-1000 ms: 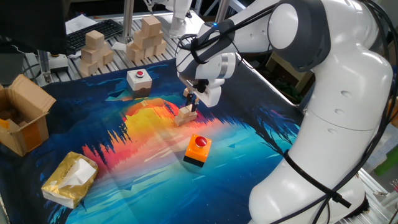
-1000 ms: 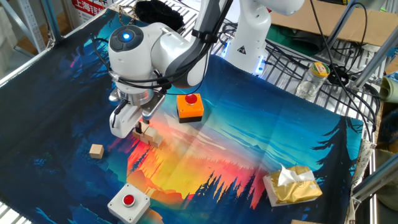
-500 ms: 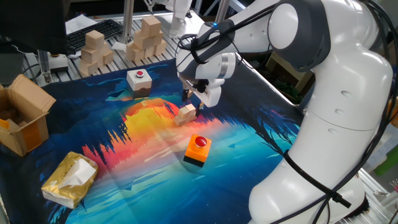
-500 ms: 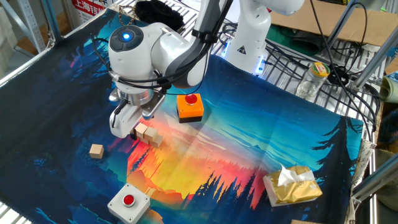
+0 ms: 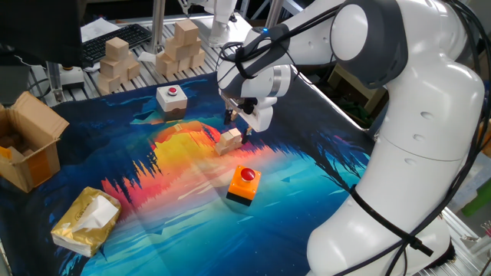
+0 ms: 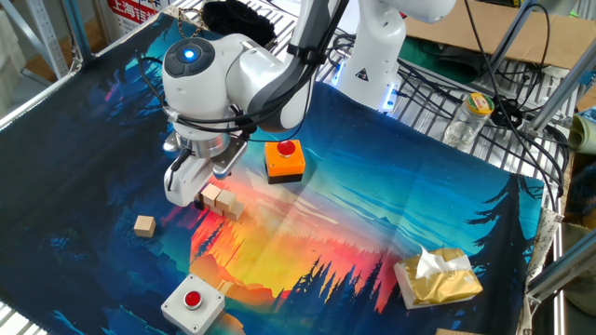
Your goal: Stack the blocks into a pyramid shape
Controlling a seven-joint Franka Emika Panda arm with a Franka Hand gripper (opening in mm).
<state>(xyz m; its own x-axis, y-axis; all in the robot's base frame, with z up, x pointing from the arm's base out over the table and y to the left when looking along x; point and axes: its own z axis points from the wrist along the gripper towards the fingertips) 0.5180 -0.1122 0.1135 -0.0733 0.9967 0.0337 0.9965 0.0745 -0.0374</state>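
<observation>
Partly done, judging by the layout: a small stack of blocks [image 5: 229, 139] [image 6: 219, 200] already gathered near the orange button box [image 5: 244, 184] [image 6: 284, 160], on the side facing the white button box [image 5: 172, 98] [image 6: 191, 302], with at least one cube sitting on top of others. Cannot tell the exact count in the stack, nor whether the lower row is complete, from either view. Still left: a lone block [image 6: 143, 224] lying flat on the mat, well apart from the orange button box and out beyond the stack, probably the next one to fetch; hidden or out of sight in the one fixed view. No finished pyramid yet, as far as visible. Still down at the stack, the gripper [image 5: 236, 124] [image 6: 199, 187], fingers apart and holding nothing, beside the top cube. Compared with a second ago: then just as low, fingertips closer together; now opened a little, with the cube left resting in place. Compared with half a second ago: practically no change in arm, stack or lone block. Both button boxes unmoved throughout.
</observation>
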